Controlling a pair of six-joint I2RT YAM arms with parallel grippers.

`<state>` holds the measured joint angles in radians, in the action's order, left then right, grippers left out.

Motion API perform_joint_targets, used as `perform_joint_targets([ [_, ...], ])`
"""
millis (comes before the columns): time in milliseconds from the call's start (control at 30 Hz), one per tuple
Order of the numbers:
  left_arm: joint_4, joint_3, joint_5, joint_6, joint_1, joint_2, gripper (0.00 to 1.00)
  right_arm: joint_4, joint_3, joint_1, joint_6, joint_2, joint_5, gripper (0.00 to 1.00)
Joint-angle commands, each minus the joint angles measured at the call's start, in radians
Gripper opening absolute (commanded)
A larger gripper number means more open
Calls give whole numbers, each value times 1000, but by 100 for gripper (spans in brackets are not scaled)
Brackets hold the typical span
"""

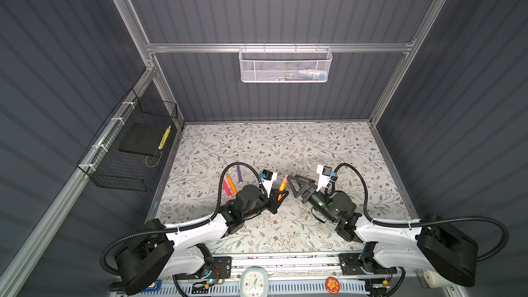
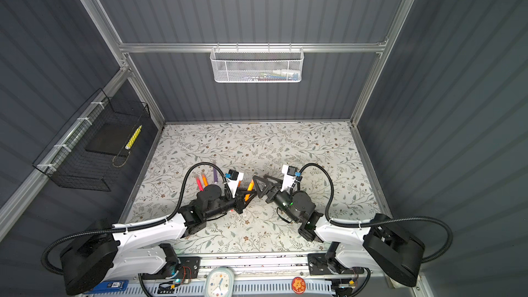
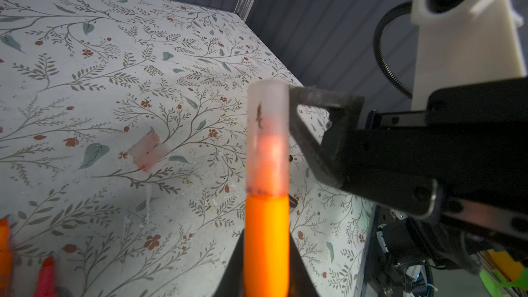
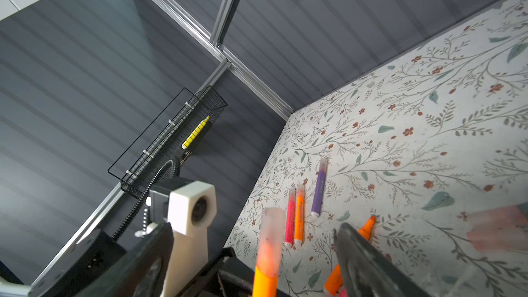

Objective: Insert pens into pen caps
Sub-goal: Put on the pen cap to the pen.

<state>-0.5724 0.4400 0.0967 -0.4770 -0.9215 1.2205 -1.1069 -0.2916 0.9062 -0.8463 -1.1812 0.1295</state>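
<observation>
My left gripper [image 3: 267, 255] is shut on an orange pen [image 3: 267, 232] held above the table, and a translucent pen cap [image 3: 268, 138] sits over its tip. My right gripper [image 4: 254, 255] is open, with one finger [image 3: 314, 127] beside that cap and the other on its far side. In both top views the two grippers meet mid-table around the pen [image 1: 283, 185] [image 2: 250, 186]. Two loose pen caps [image 3: 147, 151] lie side by side on the table. Capped pink [image 4: 290, 221], orange [image 4: 299, 218] and purple [image 4: 318, 192] pens lie together; an uncapped orange pen [image 4: 367, 228] is partly hidden by my finger.
A black wire basket [image 1: 137, 150] holding a yellow pen hangs on the left wall. A white mesh basket [image 1: 285, 64] hangs on the back rail. A small clock [image 1: 253, 281] stands at the front edge. The floral table [image 1: 328, 144] is walled on three sides.
</observation>
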Motion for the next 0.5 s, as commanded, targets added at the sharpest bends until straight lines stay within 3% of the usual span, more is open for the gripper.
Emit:
perform_joint_targets([
  [0, -26, -27, -33, 67, 2, -8, 0, 95, -10, -10, 28, 53, -12, 94],
  [233, -42, -55, -31, 121, 2, -13, 0, 245, -47, -43, 16, 139, -12, 98],
  [467, -56, -69, -2, 134, 0, -28, 0, 315, -122, -113, -42, 68, -120, 86],
])
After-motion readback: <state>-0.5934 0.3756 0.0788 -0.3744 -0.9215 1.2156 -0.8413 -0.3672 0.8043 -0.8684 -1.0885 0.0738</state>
